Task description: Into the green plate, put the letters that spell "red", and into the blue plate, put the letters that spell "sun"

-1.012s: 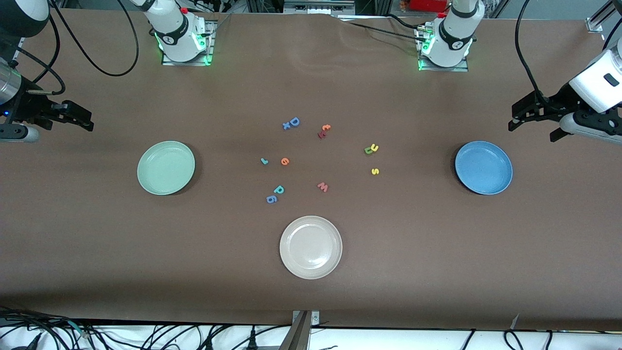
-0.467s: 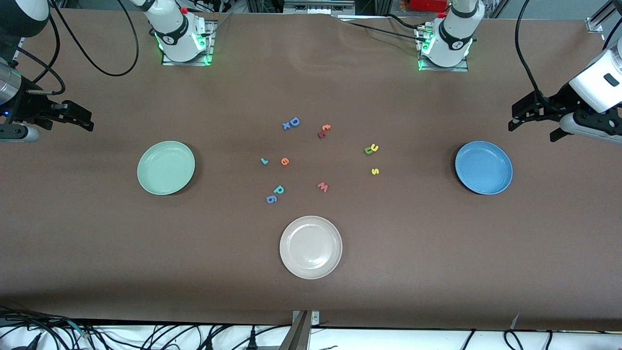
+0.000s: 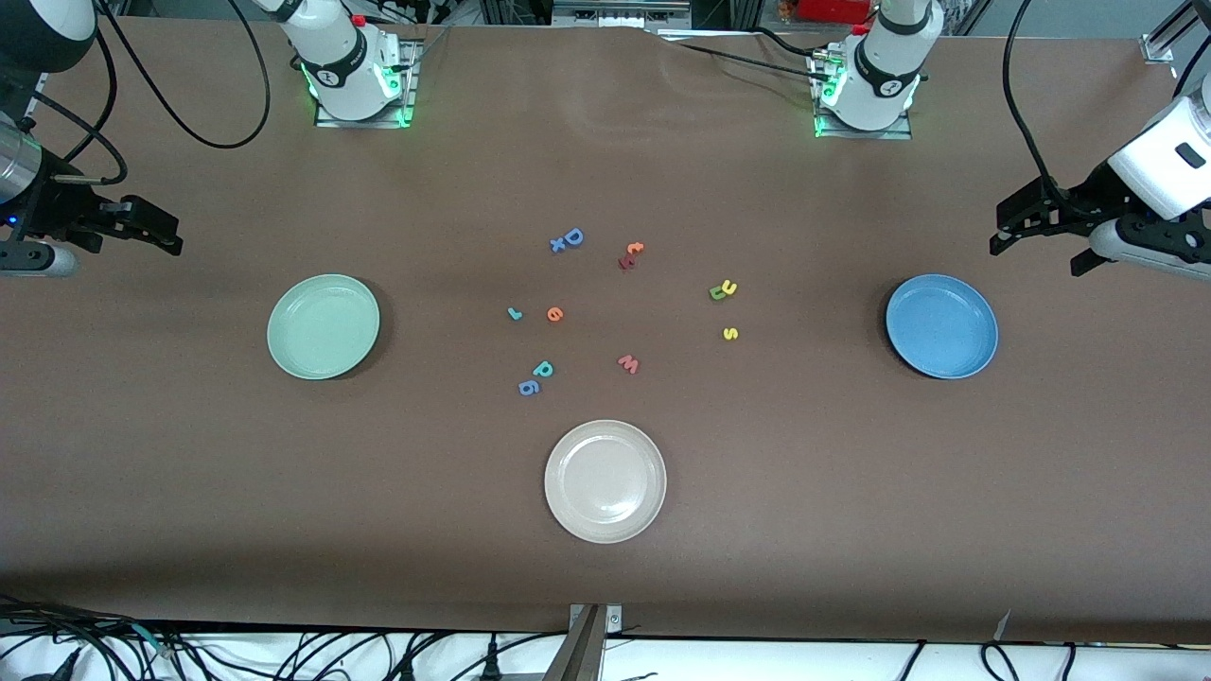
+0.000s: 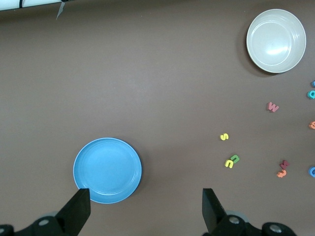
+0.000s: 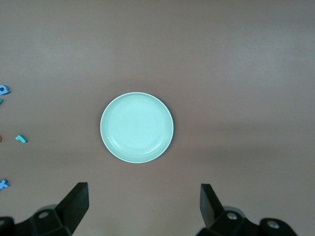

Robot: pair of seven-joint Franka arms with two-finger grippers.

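- Nothing is seen to have moved since the earlier frames; both arms wait.
- Three plates are counted: green plate (image 3: pixel 323 326), blue plate (image 3: pixel 941 325), cream plate (image 3: pixel 605 480), all empty.
- Between them lie teal r (image 3: pixel 514 313), orange e (image 3: pixel 554 314), teal d (image 3: pixel 543 369), yellow s (image 3: pixel 729 333), yellow u (image 3: pixel 728 287) touching green n (image 3: pixel 717 294).
- Six other letters are scattered among them.
- Left gripper (image 3: pixel 1039 248) is held above the table by the blue plate, right gripper (image 3: pixel 156 231) by the green plate, jaws spread, nothing held.

**Matt brown table, glossy plates**

The table (image 3: pixel 851 492) wears a matt brown covering, smooth, with faint ripples near the arm bases (it looks like paper or thin sheet, I cannot tell which). The green plate (image 3: pixel 324 326), the blue plate (image 3: pixel 941 326) and the cream-white plate (image 3: pixel 605 480) look like smooth plastic with a soft sheen. The small letters (image 3: pixel 554 314) look matt and foam-like. The arm shells (image 3: pixel 1159 170) are glossy white plastic; the gripper fingers (image 4: pixel 76 211) are matt black.
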